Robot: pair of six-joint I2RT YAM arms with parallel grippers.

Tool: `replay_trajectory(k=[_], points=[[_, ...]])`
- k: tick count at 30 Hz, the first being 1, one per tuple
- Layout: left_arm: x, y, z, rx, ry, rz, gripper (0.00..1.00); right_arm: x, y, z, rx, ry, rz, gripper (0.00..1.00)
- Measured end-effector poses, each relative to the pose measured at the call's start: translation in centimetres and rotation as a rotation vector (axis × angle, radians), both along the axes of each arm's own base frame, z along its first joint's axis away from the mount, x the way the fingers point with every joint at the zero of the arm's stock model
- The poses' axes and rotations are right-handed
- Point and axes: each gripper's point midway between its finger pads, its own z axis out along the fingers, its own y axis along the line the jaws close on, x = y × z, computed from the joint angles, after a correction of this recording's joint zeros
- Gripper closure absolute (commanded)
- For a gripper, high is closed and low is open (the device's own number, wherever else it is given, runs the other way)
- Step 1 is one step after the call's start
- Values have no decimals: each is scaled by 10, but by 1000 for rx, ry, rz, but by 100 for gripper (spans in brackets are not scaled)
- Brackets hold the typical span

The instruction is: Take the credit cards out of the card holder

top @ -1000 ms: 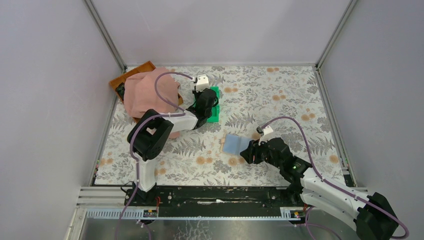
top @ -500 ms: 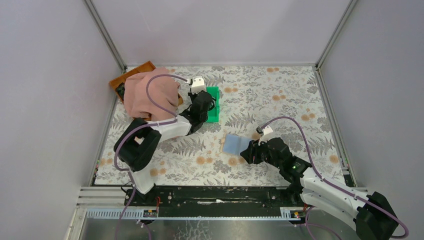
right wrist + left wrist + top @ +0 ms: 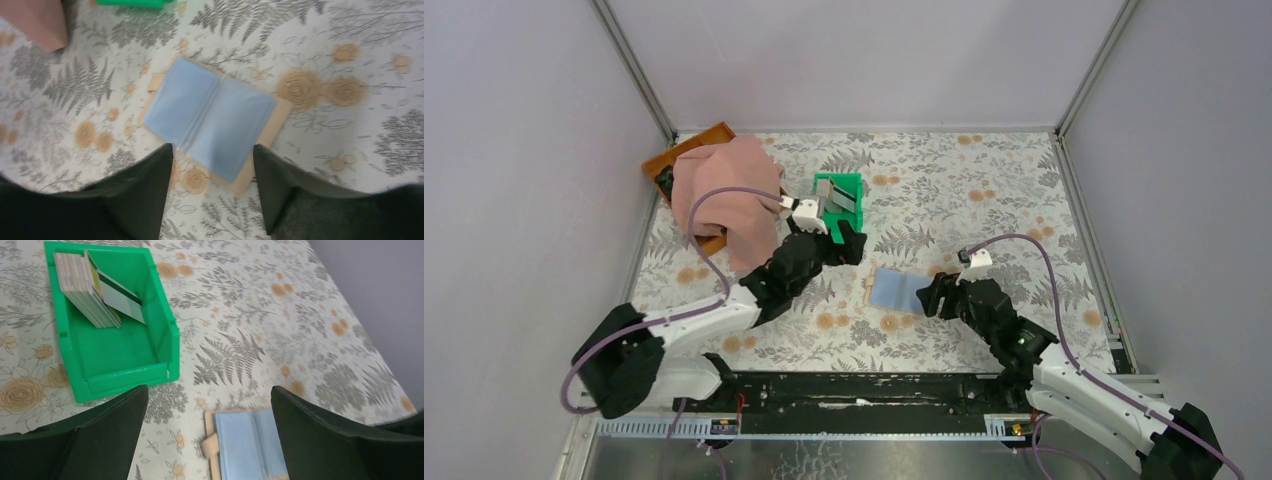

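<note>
Jaws wide and empty on both arms, left gripper now pulled back off the bin, cards leaning stacked inside, print unreadable, right gripper let go, holder open, blue side up on worktop.

White shells over the long links of the left arm and the right arm, with bulky black housings at shoulder, elbow and wrist. A thin purple cable running loose along each arm, from base to wrist. A small white camera block at each wrist. A tiny green light on one black housing of the right arm. Broad, matte, near-black fingers with rounded edges on the left gripper; the same dark, blunt shape on the right gripper. Both bases on a black rail with a silver metal strip below.
</note>
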Motion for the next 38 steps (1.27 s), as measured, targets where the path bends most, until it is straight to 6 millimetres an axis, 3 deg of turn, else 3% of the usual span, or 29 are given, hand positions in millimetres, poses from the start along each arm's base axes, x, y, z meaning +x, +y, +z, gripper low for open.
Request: replay_trajectory(k=[2, 3, 6, 8, 13, 20, 28, 30, 32, 34, 38], points=[[-14, 3, 6, -21, -3, -45, 0, 4, -9, 1, -12, -11, -55, 97], [-19, 5, 8, -28, -4, -62, 0, 6, -14, -1, -21, -10, -89, 100], [-33, 9, -4, -20, 16, -96, 0, 8, -23, -9, -48, 15, -144, 100], [-41, 12, -24, 8, 59, -114, 0, 6, -24, -19, -72, 48, -146, 100], [-55, 13, -58, 56, 160, -156, 0, -6, -15, -48, -114, 177, -84, 100], [-61, 12, -71, 71, 210, -175, 0, -11, 3, -70, -89, 276, -47, 100], [-64, 15, -76, 51, 256, -154, 0, 14, 21, -68, -94, 301, -81, 100], [-65, 16, -73, 42, 257, -143, 0, 16, 23, -65, -91, 292, -81, 92], [-63, 18, -65, 22, 242, -130, 0, 18, 23, -58, -82, 268, -78, 75], [-62, 17, -55, -2, 219, -129, 0, 21, 25, -43, -53, 228, -72, 54], [-64, 19, -42, -40, 179, -133, 0, 26, 27, -6, 20, 113, -59, 35]])
